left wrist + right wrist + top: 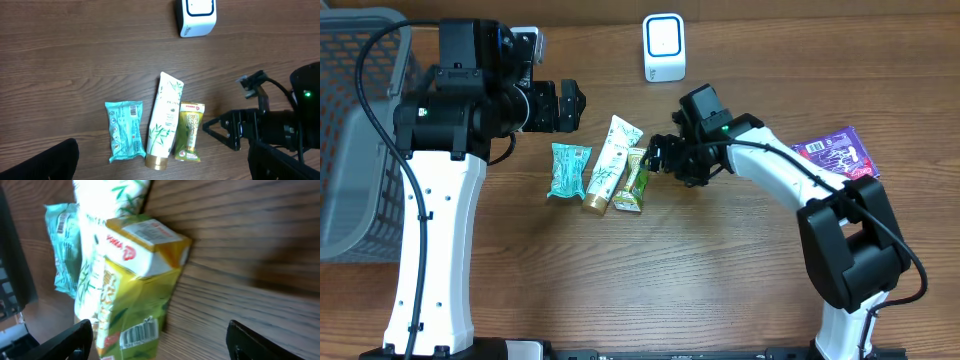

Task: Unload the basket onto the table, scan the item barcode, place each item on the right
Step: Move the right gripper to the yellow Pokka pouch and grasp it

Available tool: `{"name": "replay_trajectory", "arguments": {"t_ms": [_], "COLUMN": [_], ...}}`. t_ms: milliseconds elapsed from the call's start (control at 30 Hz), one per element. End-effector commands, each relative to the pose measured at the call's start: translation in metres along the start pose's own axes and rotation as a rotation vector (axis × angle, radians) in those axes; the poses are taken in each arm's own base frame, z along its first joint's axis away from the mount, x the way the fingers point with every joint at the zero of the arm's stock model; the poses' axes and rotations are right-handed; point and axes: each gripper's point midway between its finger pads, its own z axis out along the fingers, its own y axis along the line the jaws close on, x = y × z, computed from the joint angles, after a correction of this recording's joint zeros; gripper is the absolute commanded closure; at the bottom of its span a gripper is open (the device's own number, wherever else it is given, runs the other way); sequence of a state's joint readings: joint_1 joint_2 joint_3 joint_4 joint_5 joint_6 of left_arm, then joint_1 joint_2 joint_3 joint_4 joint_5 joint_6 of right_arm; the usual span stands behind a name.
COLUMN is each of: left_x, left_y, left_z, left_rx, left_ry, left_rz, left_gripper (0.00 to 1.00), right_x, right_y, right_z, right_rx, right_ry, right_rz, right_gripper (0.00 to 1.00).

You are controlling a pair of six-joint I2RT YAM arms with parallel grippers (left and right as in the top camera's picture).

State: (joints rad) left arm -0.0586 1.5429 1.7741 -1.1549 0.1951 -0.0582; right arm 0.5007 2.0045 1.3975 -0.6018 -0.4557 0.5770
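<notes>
- Right arm reaches leftward from the near right side, elbow bent and wrist dipped low to the wood.
- Right gripper (657,156) sits just beside the yellow-green packet (633,180), fingers spread wide, the packet ahead between them and not gripped.
- Left arm stands at the left, left gripper (565,105) above the table, pointing right, jaws apart and empty.
- Packet leans tilted against the white tube (610,160), its barcode (135,332) facing up.
- White scanner (664,47) stands well apart, at the far edge.
</notes>
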Motion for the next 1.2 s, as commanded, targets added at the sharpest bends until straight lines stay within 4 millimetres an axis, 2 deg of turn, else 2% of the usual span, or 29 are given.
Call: {"name": "replay_trajectory", "arguments": {"t_ms": [0,167,333,500,633,767,867,1067,1167], "left_x": [-0.003,-0.003,-0.003,-0.003,-0.003,-0.003,-0.003,-0.003,-0.003], "left_y": [-0.002,-0.002,-0.002,-0.002,-0.002,-0.002,-0.002,-0.002,-0.002], "left_z": [-0.002,-0.002,-0.002,-0.002,-0.002,-0.002,-0.002,-0.002,-0.002], "left_rx": [0.008,0.009,0.009,0.008,0.009,0.009,0.009,0.009,0.009], "left_ry": [-0.009,-0.009,-0.01,-0.009,-0.01,-0.01,-0.009,-0.01,-0.009], "left_rz": [-0.014,-0.014,-0.014,-0.014,-0.014,-0.014,-0.014,-0.014,-0.014], "left_gripper": [0.0,0.0,0.0,0.0,0.0,0.0,0.0,0.0,0.0], "right_x": [0.006,0.011,0.011,0.011,0.018,0.021,0.026,0.034,0.035], "right_y": [0.002,-0.002,-0.015,-0.02,-0.032,-0.045,-0.059,-0.066,-0.06], "right_z": [0.009,0.015,0.015,0.018,0.029,0.027,0.022,0.023,0.027], "right_rx": [0.033,0.119,0.211,0.231,0.258,0.289,0.315,0.236,0.184], "right_ry": [-0.007,-0.042,-0.073,-0.072,-0.033,-0.012,0.027,0.138,0.169], "right_rz": [0.001,-0.002,-0.008,-0.005,0.035,0.065,0.109,0.111,0.077], "right_gripper": [0.15,0.22,0.25,0.29,0.3,0.3,0.27,0.26,0.22]}}
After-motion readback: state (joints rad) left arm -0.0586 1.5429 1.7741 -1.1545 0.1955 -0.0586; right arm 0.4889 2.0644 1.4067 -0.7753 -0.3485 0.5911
